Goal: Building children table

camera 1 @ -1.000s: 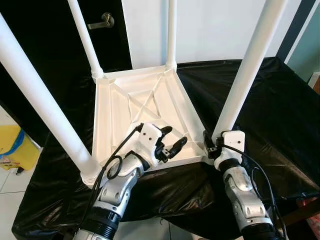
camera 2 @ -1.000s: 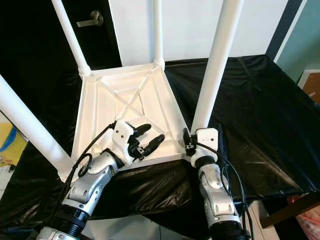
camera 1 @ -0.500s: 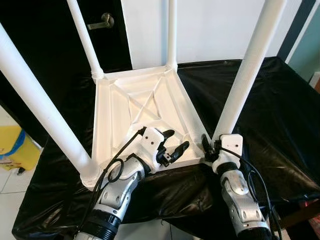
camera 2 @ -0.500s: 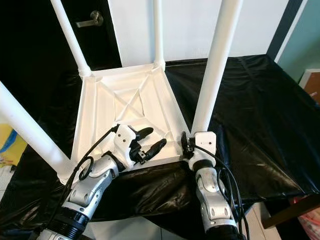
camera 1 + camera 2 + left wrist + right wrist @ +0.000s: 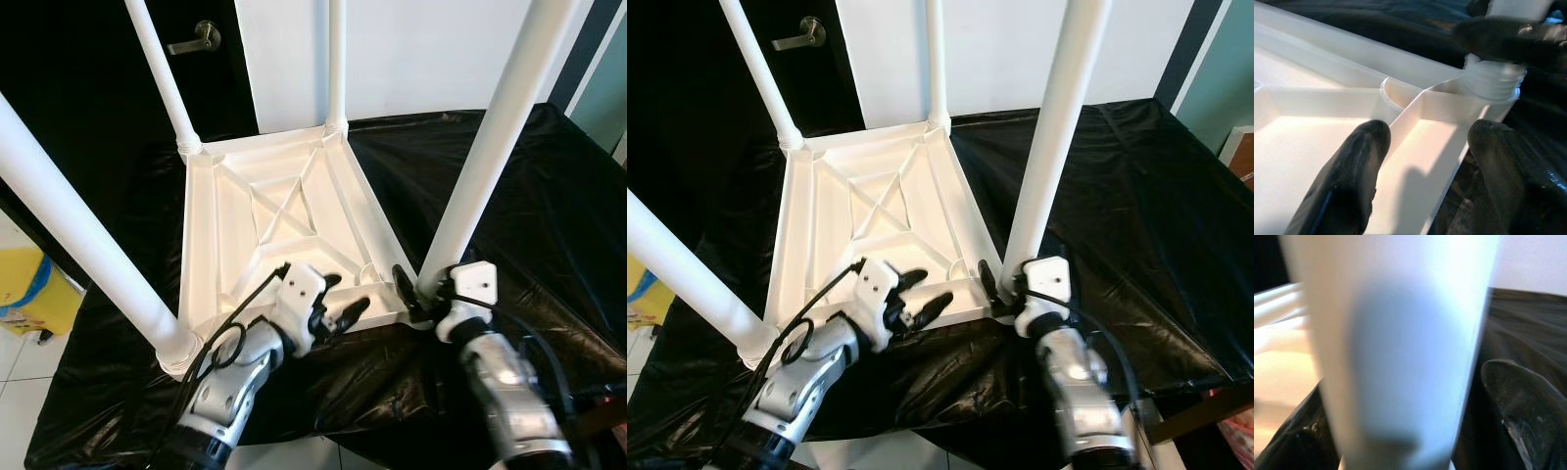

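Observation:
A white children's table (image 5: pixel 284 211) lies upside down on a black cloth, its legs pointing up. My left gripper (image 5: pixel 345 296) hovers open over the near edge of the ribbed underside, close to the near right corner; in the left wrist view its fingers (image 5: pixel 1347 181) straddle a rib beside the leg socket (image 5: pixel 1493 81). My right gripper (image 5: pixel 428 297) is open around the base of the near right leg (image 5: pixel 485 147). In the right wrist view that leg (image 5: pixel 1400 347) stands between the two fingers (image 5: pixel 1528 406).
The black cloth (image 5: pixel 529 196) covers the work table and drops off at the near edge. A dark door with a lever handle (image 5: pixel 201 39) is at the back left. On the floor at the left lies a yellow object (image 5: pixel 24 284).
My left gripper has come down a little at the near edge of the underside. The right wrist has swung to the right around the leg's base.

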You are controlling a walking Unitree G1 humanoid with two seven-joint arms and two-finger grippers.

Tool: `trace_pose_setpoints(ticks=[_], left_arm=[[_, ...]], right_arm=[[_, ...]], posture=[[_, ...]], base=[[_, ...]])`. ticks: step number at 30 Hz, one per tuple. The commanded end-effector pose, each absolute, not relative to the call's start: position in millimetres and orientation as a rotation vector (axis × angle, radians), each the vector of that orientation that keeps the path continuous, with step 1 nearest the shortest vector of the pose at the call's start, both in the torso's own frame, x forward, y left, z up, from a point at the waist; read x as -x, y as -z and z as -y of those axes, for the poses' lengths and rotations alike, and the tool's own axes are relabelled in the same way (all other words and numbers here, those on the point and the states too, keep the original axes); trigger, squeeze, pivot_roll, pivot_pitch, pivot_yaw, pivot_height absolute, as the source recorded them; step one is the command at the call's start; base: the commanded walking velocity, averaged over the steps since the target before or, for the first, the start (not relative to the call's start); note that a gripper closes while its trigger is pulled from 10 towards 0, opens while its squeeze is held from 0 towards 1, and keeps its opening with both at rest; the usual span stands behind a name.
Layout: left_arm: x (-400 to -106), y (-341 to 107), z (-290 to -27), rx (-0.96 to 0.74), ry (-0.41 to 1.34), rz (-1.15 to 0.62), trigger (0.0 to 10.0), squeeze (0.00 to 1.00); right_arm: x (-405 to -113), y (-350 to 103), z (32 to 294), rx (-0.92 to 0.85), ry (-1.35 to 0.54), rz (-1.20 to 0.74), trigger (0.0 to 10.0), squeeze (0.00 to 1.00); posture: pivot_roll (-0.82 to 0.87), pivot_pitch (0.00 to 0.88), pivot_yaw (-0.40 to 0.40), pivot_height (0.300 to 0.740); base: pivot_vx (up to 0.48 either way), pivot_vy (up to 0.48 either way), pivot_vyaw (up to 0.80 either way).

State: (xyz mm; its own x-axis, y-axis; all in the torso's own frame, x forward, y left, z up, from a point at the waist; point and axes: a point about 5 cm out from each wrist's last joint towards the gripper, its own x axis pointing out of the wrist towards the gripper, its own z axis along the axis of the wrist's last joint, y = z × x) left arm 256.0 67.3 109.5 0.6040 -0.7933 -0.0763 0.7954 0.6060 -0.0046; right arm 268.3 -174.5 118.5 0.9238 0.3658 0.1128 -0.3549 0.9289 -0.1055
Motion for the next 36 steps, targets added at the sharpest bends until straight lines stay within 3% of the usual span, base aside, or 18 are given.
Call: trace_pose_setpoints(ticks=[1, 5, 6, 7, 9, 10, 23, 24, 28, 32, 36], left_arm=[[-244, -115, -60, 0.010, 1.089, -0.066, 10.0, 0.00], [-239, -118, -59, 0.015, 1.136, -0.064, 10.0, 0.00], [-238, -119, -59, -0.008, 1.143, -0.064, 10.0, 0.00], [-238, -120, -58, -0.018, 1.148, -0.063, 10.0, 0.00], [-237, -120, -57, -0.024, 1.150, -0.063, 10.0, 0.00], [-237, -120, -57, -0.033, 1.147, -0.061, 10.0, 0.00], [-241, -120, -57, -0.083, 1.129, -0.056, 10.0, 0.00], [-242, -121, -57, -0.084, 1.128, -0.054, 10.0, 0.00], [-242, -122, -57, -0.085, 1.127, -0.051, 10.0, 0.00], [-244, -124, -54, -0.083, 1.120, -0.044, 10.0, 0.00], [-244, -125, -54, -0.079, 1.122, -0.043, 10.0, 0.00]], right_arm=[[-273, -122, 173, 0.088, -0.473, 0.130, 10.0, 0.00], [-279, -124, 176, 0.116, -0.550, 0.110, 10.0, 0.00], [-282, -125, 176, 0.131, -0.584, 0.097, 9.3, 0.00], [-284, -124, 176, 0.146, -0.613, 0.085, 3.6, 0.00], [-285, -123, 176, 0.156, -0.631, 0.078, 3.6, 0.00], [-285, -121, 176, 0.163, -0.650, 0.069, 0.0, 0.00], [-279, -105, 179, 0.195, -0.653, 0.007, 0.0, 0.00], [-280, -103, 181, 0.212, -0.617, -0.012, 9.8, 0.00], [-281, -100, 183, 0.229, -0.564, -0.032, 10.0, 0.00], [-281, -93, 173, 0.134, -0.308, -0.060, 10.0, 0.00], [-279, -91, 169, 0.091, -0.229, -0.063, 10.0, 0.00]], posture=[[-0.19, 0.000, 0.045, 0.740], [-0.18, 0.000, 0.034, 0.740], [-0.18, 0.000, 0.029, 0.740], [-0.17, 0.000, 0.024, 0.740], [-0.17, 0.000, 0.024, 0.740], [-0.16, 0.000, 0.014, 0.740], [-0.16, 0.000, 0.005, 0.740], [-0.16, 0.000, 0.008, 0.740], [-0.16, 0.000, 0.008, 0.740], [-0.16, 0.000, 0.014, 0.740], [-0.15, 0.000, 0.016, 0.740]], base=[[0.000, 0.000, 0.00], [0.000, 0.000, 0.00], [0.000, 0.000, 0.00], [0.000, 0.000, 0.00], [0.000, 0.000, 0.00], [0.000, 0.000, 0.00], [0.000, 0.000, 0.00], [0.000, 0.000, 0.00], [0.000, 0.000, 0.00], [0.000, 0.000, 0.00], [0.000, 0.000, 0.00]])
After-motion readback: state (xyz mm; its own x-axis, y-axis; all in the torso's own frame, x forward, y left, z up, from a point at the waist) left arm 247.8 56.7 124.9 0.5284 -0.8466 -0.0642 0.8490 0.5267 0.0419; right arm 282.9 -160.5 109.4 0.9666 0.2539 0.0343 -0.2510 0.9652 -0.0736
